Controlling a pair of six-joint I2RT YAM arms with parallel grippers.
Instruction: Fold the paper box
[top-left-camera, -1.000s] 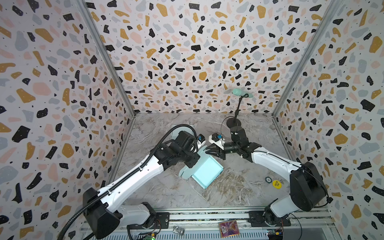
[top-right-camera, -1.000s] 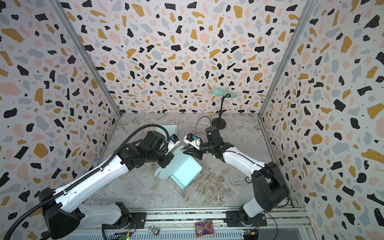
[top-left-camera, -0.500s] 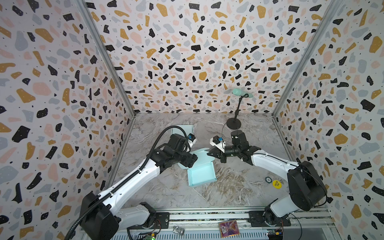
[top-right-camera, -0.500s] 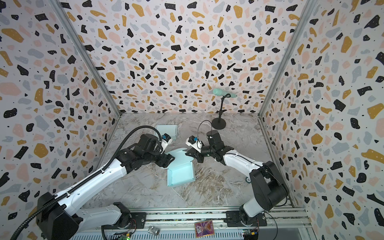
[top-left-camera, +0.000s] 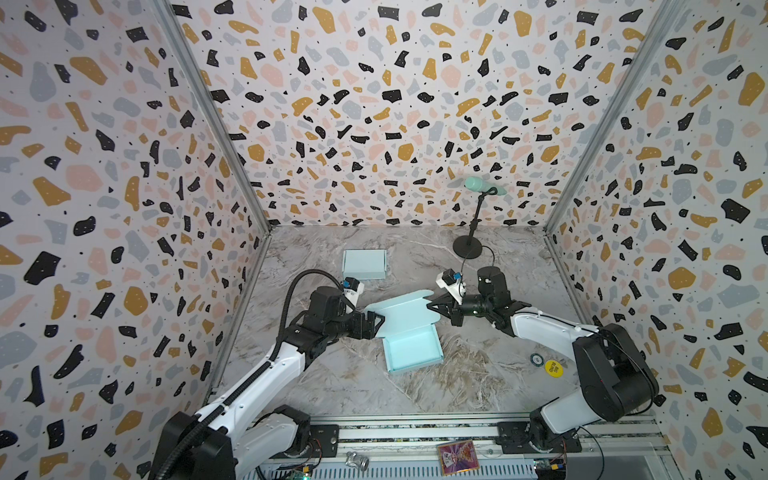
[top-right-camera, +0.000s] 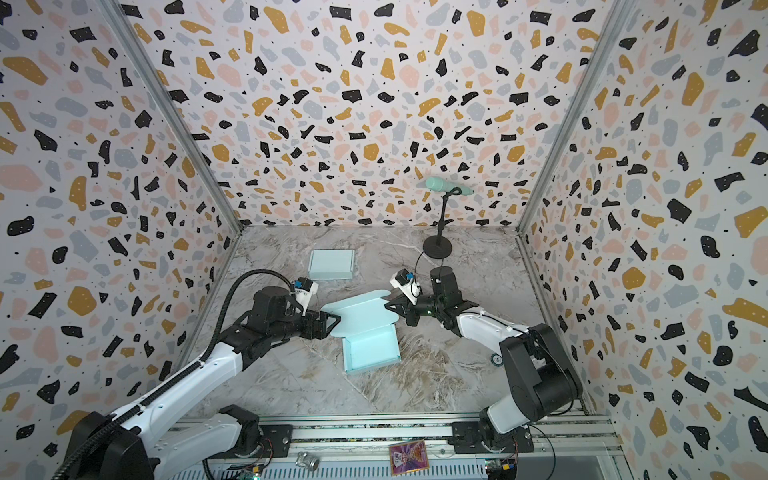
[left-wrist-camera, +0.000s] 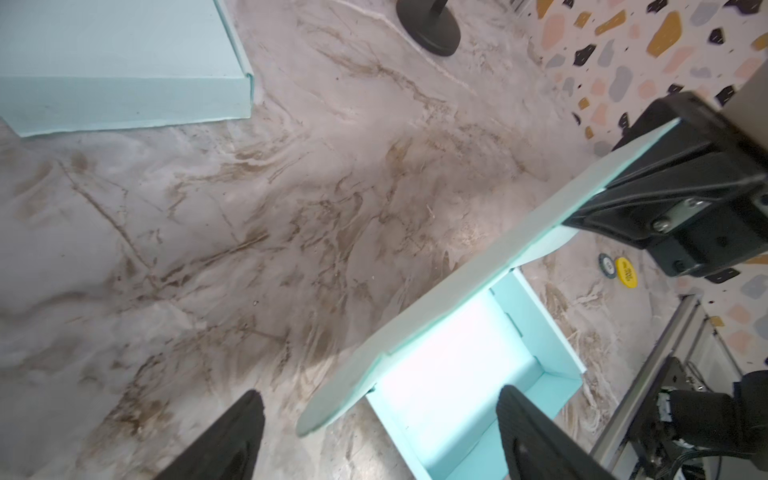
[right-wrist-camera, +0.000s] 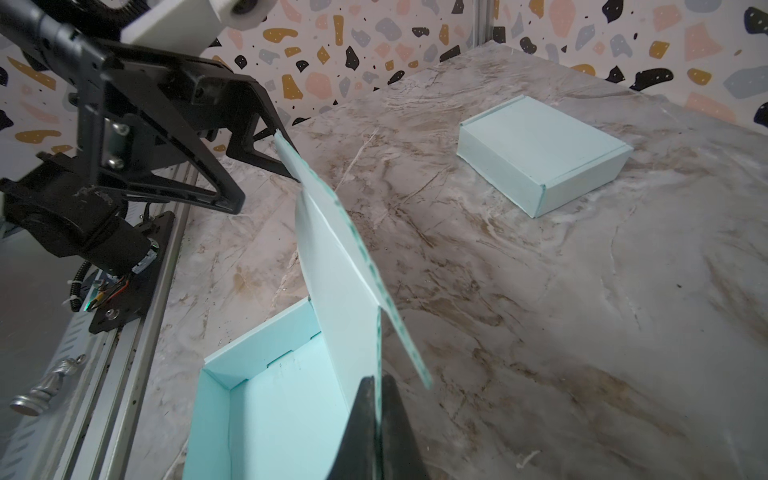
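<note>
Paper box (top-left-camera: 411, 353), pale teal and half built, sits on the marble tabletop (top-left-camera: 332, 386) just below and between the two grippers. Its tray has all its walls standing, and its lid (top-left-camera: 399, 311) rises tilted from the tray wall on the grippers' side, spanning the gap from one gripper to the other. The right gripper (top-left-camera: 430, 307) is pinched tight on the lid's end nearest it; in the right wrist view its fingers (right-wrist-camera: 365, 419) press flat on the thin cardboard edge with no gap between them. The left gripper (top-left-camera: 379, 324) stands wide and holds nothing. In the left wrist view the lid's rounded end flap lies between its two fingers (left-wrist-camera: 232, 440), with bare tabletop showing on either side. Whether a fingertip touches the lid's corner cannot be told. A closed teal box (top-left-camera: 364, 264) lies flat beyond the left gripper, apart from it. A microphone stand (top-left-camera: 467, 249) is upright beyond the right gripper, near the back wall. A yellow disc (top-left-camera: 552, 368) lies to the right of the right gripper, beside that arm.
</note>
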